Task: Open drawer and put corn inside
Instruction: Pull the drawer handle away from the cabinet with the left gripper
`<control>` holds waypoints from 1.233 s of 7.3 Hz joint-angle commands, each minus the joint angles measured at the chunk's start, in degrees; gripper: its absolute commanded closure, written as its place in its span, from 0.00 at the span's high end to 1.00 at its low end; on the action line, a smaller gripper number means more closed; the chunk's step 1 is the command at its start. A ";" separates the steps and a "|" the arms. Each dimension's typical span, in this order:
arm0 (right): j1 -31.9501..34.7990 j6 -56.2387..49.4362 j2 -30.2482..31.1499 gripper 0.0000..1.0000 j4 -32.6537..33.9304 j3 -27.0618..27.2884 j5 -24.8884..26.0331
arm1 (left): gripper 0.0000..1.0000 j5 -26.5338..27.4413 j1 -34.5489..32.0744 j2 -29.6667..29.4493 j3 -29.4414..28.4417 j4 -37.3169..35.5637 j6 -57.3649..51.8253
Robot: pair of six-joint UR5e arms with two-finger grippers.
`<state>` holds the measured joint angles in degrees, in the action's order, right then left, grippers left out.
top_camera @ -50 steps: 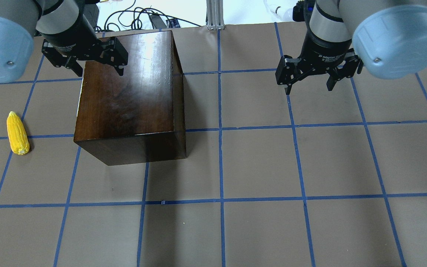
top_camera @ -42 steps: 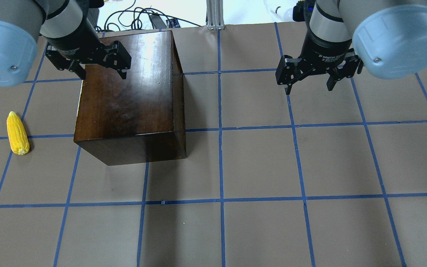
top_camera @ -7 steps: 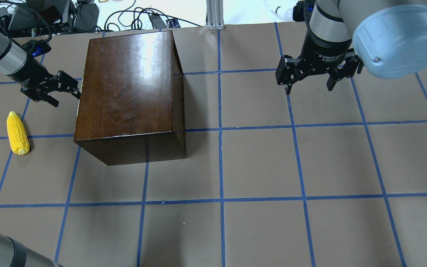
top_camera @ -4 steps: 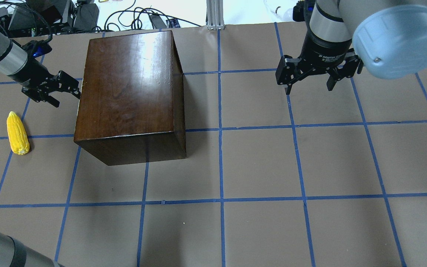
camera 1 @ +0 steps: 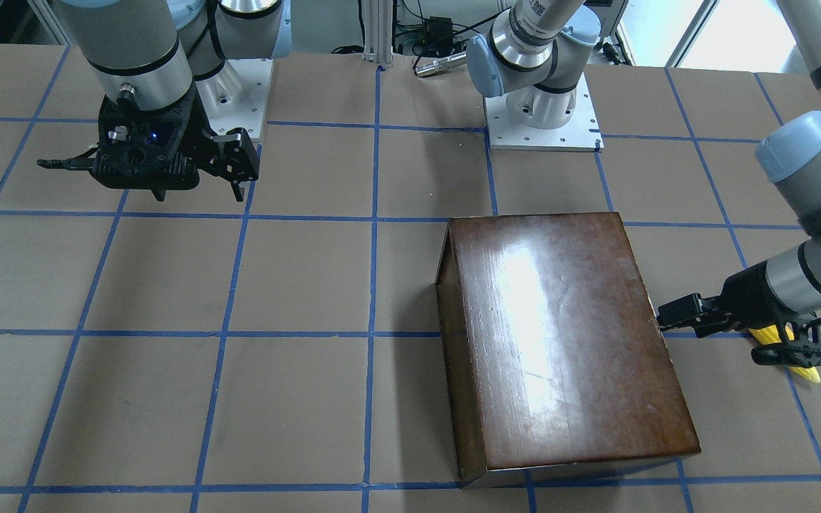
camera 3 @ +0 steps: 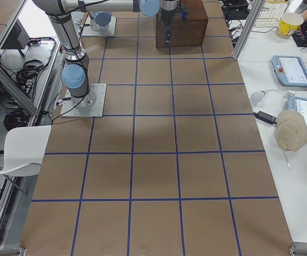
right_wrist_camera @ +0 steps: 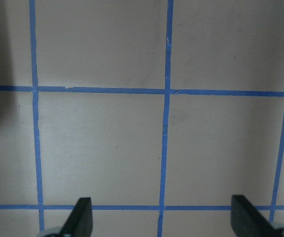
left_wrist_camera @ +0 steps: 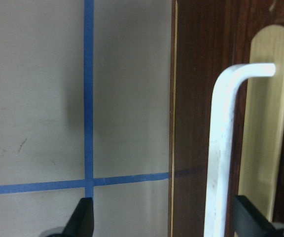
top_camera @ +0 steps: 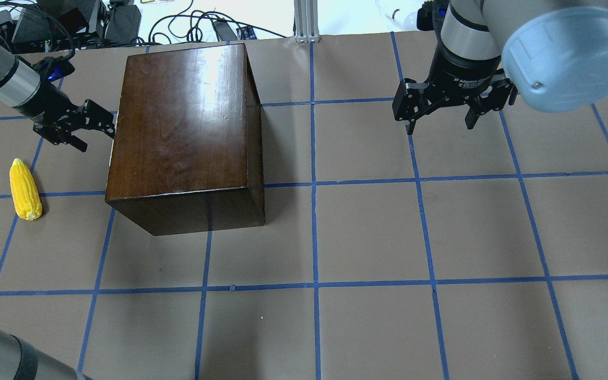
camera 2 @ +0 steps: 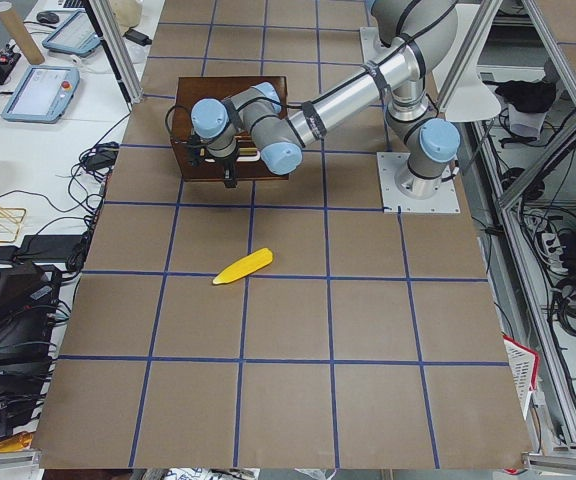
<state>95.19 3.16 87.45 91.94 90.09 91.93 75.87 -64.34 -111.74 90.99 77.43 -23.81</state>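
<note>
Left tool (top_camera: 96,133) level, jaws apart, right tool (top_camera: 439,124) downward, jaws apart

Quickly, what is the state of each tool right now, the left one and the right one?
Left tool: open, gripping nothing; the white drawer handle sits between its jaws.
Right tool: open, empty.

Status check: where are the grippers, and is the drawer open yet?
Left gripper open around drawer handle. Right gripper open, hovering over table. Drawer shut; corn on table beside box. Nothing between them.

Corn (camera 1: 807,372) mostly hidden behind left arm (camera 1: 789,283), front view; drawer handle (left_wrist_camera: 223,148) cut off, wrist view bottom.
</note>
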 commanded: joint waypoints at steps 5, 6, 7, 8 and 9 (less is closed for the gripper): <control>0.00 0.00 0.00 1.00 0.00 0.00 0.00 | 1.00 0.41 0.09 -1.73 -0.72 -1.94 -0.88; 0.00 0.00 0.00 1.00 0.00 0.00 0.00 | 1.00 0.50 0.78 -1.73 -0.72 -2.02 -0.88; 0.00 0.00 0.00 1.00 0.00 0.00 0.00 | 1.00 0.42 2.10 -1.81 -0.81 -2.02 -0.97; 0.00 0.00 0.00 1.00 0.00 0.00 0.00 | 1.00 0.50 2.72 -1.81 -0.90 -2.02 -0.89; 0.00 0.00 0.00 1.00 0.00 0.00 0.00 | 1.00 0.33 3.42 -1.90 -0.81 -1.94 -0.88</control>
<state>95.19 3.16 87.45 91.93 90.09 91.93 76.31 -61.84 -113.57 90.16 75.43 -24.72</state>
